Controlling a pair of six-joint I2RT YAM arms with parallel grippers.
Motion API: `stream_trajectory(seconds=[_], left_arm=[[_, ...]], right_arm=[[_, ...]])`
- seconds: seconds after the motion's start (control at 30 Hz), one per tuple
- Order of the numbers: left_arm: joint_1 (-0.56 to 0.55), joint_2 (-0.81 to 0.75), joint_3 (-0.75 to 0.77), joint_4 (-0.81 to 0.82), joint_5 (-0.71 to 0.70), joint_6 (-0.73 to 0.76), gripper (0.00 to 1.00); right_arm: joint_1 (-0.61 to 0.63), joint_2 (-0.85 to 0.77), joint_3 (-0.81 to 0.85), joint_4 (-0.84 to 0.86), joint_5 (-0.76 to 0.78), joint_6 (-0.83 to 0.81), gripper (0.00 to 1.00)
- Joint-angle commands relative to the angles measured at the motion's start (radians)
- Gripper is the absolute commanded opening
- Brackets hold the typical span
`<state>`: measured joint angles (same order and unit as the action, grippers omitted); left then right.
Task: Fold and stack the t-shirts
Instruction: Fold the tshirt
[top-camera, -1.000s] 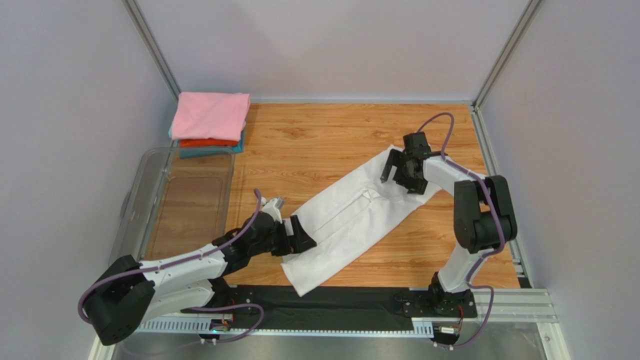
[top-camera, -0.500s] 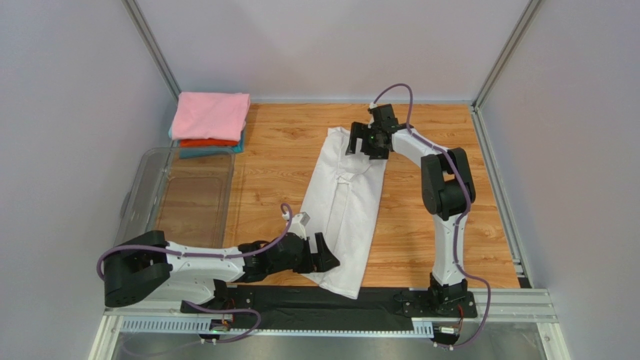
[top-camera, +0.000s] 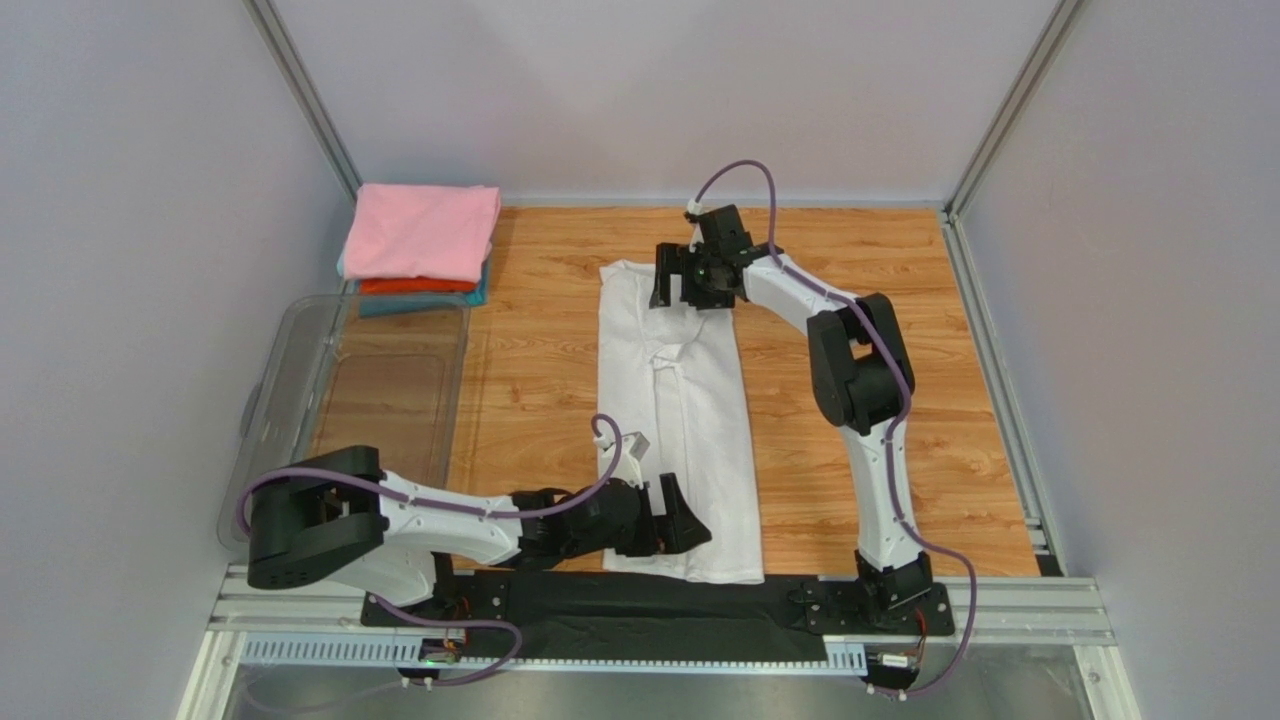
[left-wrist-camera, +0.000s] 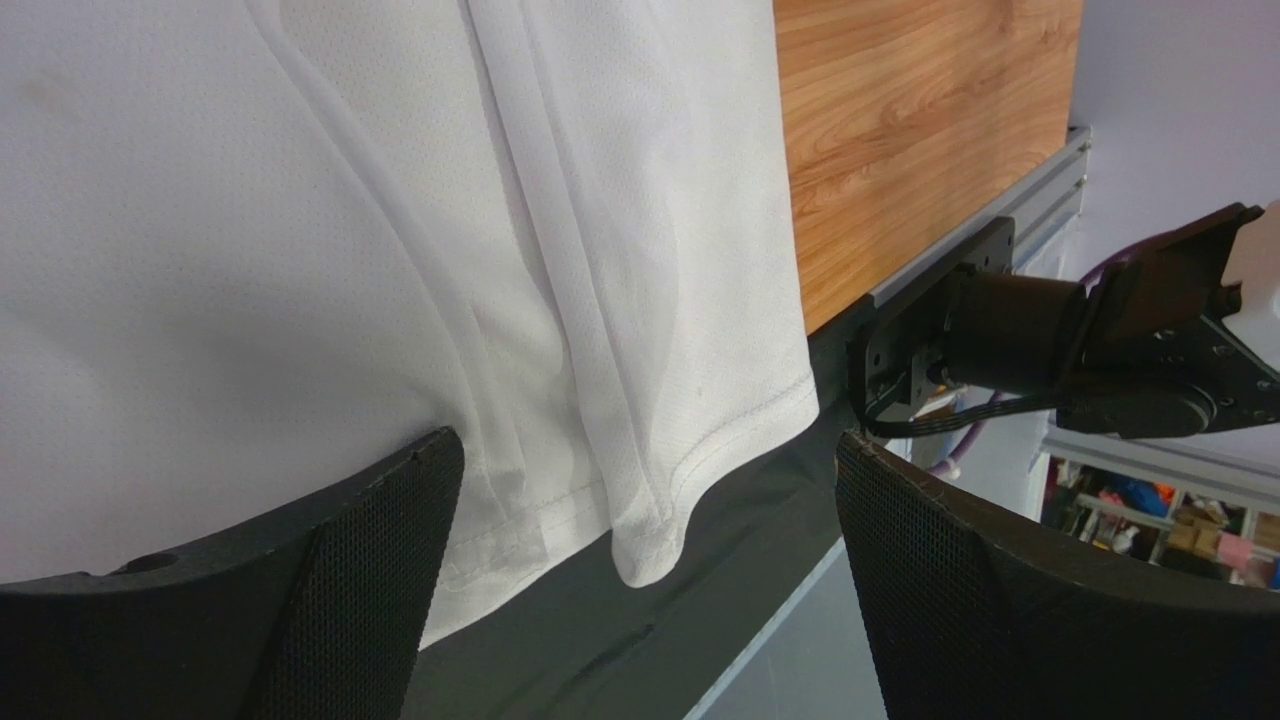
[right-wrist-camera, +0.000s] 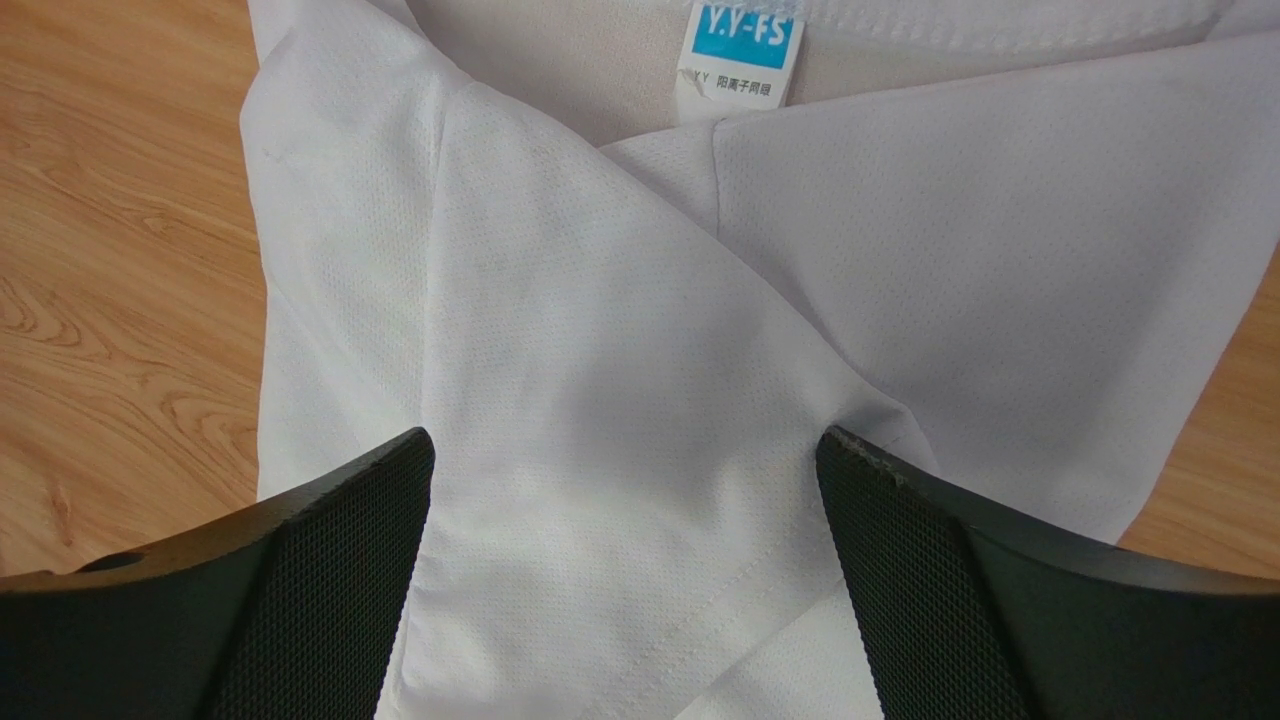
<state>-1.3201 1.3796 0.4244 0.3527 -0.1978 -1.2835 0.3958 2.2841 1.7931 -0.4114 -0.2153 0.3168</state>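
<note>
Table: white tee, stack, bin

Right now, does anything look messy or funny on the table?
A little. The white shirt lies straight, but its bottom corner pokes off the wood onto the black strip at the near edge. I see no spill or tear.
</note>
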Motion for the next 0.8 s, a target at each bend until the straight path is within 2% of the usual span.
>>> stream_trajectory(seconds=[0.0, 0.17, 0.37, 0.43, 0.47, 0.6, 0.63, 0.77], left_arm=[[-0.013, -0.103, 0.037, -0.094, -0.04, 0.074, 1.0], [-0.056, -0.169, 0.157, -0.279, -0.046, 0.18, 1.0], [-0.077, -0.278, 0.188, -0.515, -0.069, 0.191, 1.0], [-0.079, -0.327, 0.183, -0.599, -0.104, 0.181, 1.0], [-0.079, -0.376, 0.179, -0.694, -0.12, 0.167, 1.0], [-0.079, -0.479, 0.116, -0.825, -0.16, 0.102, 1.0], [-0.077, -0.494, 0.094, -0.825, -0.146, 0.09, 1.0], [-0.079, -0.537, 0.001, -0.787, -0.114, 0.05, 1.0]], right_arm=[[0.003, -0.052, -0.006, -0.083, 0.007, -0.021, 1.0], [0.003, -0.227, -0.014, -0.116, 0.034, -0.041, 1.0], [0.02, -0.52, -0.101, -0.148, 0.131, -0.032, 1.0], [0.031, -0.627, -0.217, -0.15, 0.21, -0.022, 1.0], [0.041, -0.741, -0.275, -0.142, 0.256, -0.012, 1.0], [0.044, -1.026, -0.571, -0.095, 0.362, 0.112, 1.0], [0.043, -1.079, -0.701, -0.075, 0.349, 0.131, 1.0], [0.035, -1.253, -0.941, -0.056, 0.17, 0.192, 1.0]])
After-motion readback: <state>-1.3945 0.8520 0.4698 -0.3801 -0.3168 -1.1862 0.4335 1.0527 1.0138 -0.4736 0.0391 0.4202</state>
